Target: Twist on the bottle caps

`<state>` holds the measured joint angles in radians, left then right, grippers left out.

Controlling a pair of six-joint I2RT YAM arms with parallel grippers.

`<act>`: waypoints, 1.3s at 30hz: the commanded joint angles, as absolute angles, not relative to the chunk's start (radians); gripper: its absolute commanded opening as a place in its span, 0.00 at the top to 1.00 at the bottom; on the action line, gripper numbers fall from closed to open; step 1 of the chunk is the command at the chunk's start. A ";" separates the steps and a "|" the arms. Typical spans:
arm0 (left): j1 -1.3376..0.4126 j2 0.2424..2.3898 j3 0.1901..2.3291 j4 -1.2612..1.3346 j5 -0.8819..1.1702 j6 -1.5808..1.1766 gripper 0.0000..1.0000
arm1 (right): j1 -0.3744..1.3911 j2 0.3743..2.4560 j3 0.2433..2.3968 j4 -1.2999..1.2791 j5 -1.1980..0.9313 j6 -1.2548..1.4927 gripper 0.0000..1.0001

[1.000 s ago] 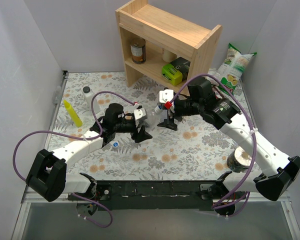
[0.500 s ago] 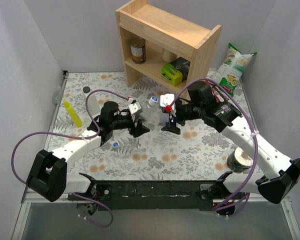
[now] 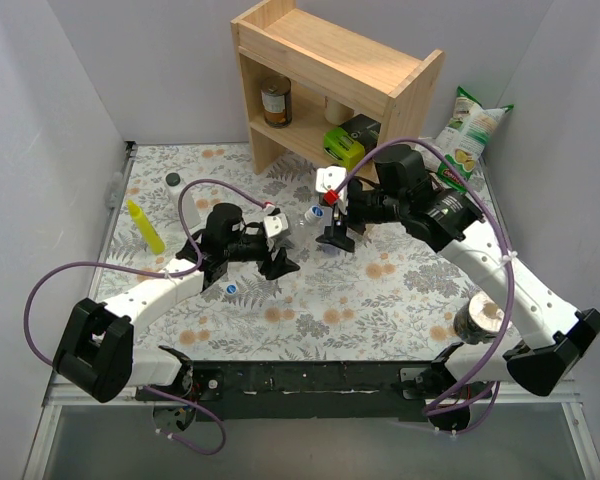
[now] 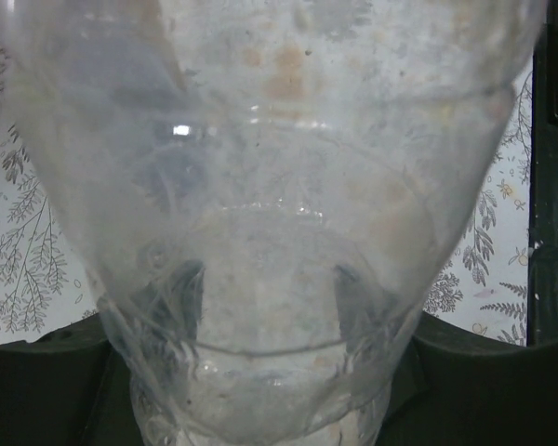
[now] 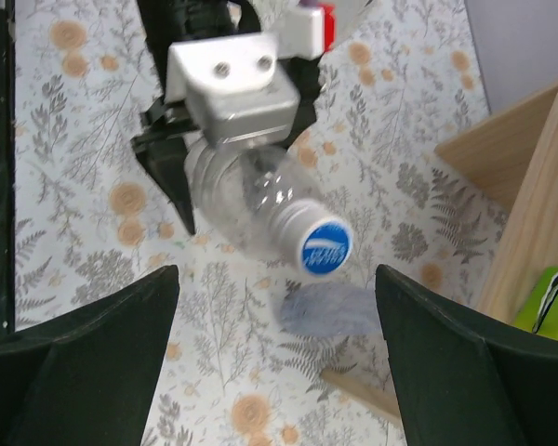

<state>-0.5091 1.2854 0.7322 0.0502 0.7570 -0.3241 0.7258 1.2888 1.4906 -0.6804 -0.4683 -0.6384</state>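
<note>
I found the left gripper point(image 3: 280, 250) clamped on a small clear plastic bottle point(image 5: 246, 200). It was held above the floral-patterned table point(image 3: 380, 290) near the middle, with the neck pointing toward the far right. In the left wrist view the bottle's body filled nearly the whole picture, and dark fingers point(image 4: 37, 381) pressed against it on both sides at the bottom. A round blue plastic screw cap point(image 5: 324, 246) sat on that bottle's neck. I could not tell how far down it was threaded.

The right gripper point(image 3: 335, 235) stood just beside the capped end, its jaws spread wide and holding nothing. In the right wrist view its two fingers lay well out to either side of the cap, touching neither cap nor bottle. A second blue screw cap point(image 3: 232, 287) lay loose on the table on the near side of the left gripper, apart from the bottle.

Along the left side I recorded a yellow squeeze bottle point(image 3: 145, 225) lying tilted. Just to its far right stood an opaque white bottle with a dark cap point(image 3: 174, 190). A light wooden shelf unit point(image 3: 330, 70) stood at the far edge, holding a tin can point(image 3: 275, 102) and a green box point(image 3: 343, 147). A green-and-white snack bag point(image 3: 470, 130) leaned in the far right corner.
</note>
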 commanded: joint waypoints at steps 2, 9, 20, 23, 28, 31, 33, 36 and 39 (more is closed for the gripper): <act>-0.531 1.270 0.792 0.006 0.799 -0.259 1.00 | 0.721 1.327 1.506 -0.542 -0.511 -0.601 0.07; -0.531 1.276 0.807 -0.006 0.775 -0.299 1.00 | 0.724 1.312 1.460 -0.561 -0.601 -0.598 0.07; -0.509 1.296 0.799 0.115 0.744 -0.442 1.00 | 0.724 1.238 1.382 -0.633 -0.584 -0.637 0.08; -0.494 1.295 0.798 0.141 0.736 -0.477 1.00 | 0.724 1.223 1.358 -0.658 -0.566 -0.655 0.08; -0.471 1.299 0.802 0.158 0.732 -0.503 1.00 | 0.726 1.192 1.305 -0.667 -0.528 -0.644 0.08; -0.469 1.304 0.811 0.138 0.738 -0.486 1.00 | 0.724 1.196 1.292 -0.661 -0.459 -0.615 0.07; -0.469 1.308 0.816 0.130 0.742 -0.474 1.00 | 0.723 1.206 1.293 -0.666 -0.402 -0.600 0.07; -0.469 1.313 0.825 0.080 0.765 -0.421 1.00 | 0.721 1.239 1.316 -0.698 -0.336 -0.601 0.07; -0.471 1.307 0.847 -0.023 0.804 -0.280 1.00 | 0.692 1.269 1.383 -0.716 -0.308 -0.635 0.08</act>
<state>-0.4911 1.3212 0.7822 0.0586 0.8024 -0.4034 0.7181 1.2377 1.3132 -0.6155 -0.3729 -0.6334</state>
